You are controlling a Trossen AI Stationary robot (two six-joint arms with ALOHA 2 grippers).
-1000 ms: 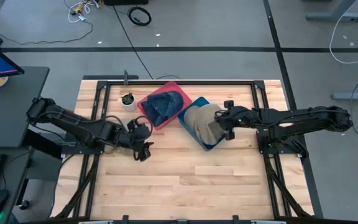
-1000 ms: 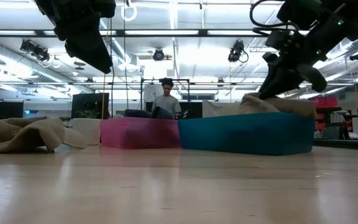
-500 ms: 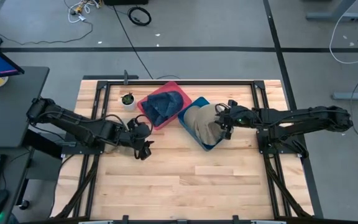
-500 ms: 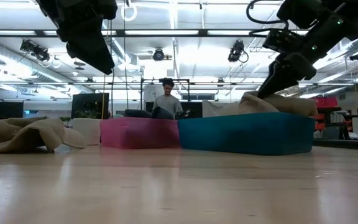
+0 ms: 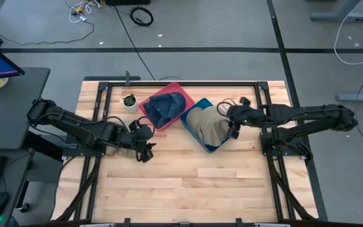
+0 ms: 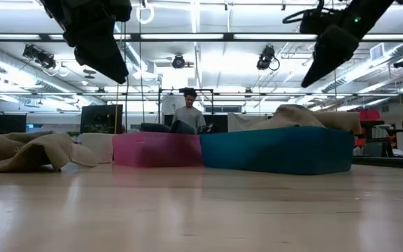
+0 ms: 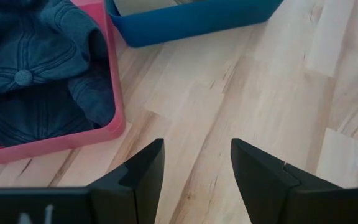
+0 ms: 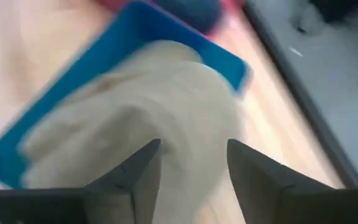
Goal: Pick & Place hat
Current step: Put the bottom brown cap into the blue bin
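A beige hat (image 5: pixel 208 128) lies in the blue bin (image 5: pixel 195 108), heaped above the bin's rim (image 6: pixel 306 115). My right gripper (image 5: pixel 230 123) hangs open just right of the hat and well above the bin (image 6: pixel 315 70), touching nothing. In the right wrist view the hat (image 8: pixel 142 106) shows beyond the open fingers (image 8: pixel 191 168). A dark blue hat (image 5: pixel 166 106) lies in the pink bin (image 5: pixel 145 105). My left gripper (image 5: pixel 145 151) waits open above bare table near the pink bin's near corner (image 7: pixel 197 162).
A small white pot with a plant (image 5: pixel 129 101) stands left of the pink bin. In the low view a beige cloth heap (image 6: pixel 26 150) lies at the far left. A person (image 6: pixel 186 115) is behind the table. Bare wood (image 5: pixel 194 183) spreads across the table's near half.
My right gripper has opened and let go of the beige hat, then risen and drawn back toward the table's right edge. The hat has stayed in the blue bin.
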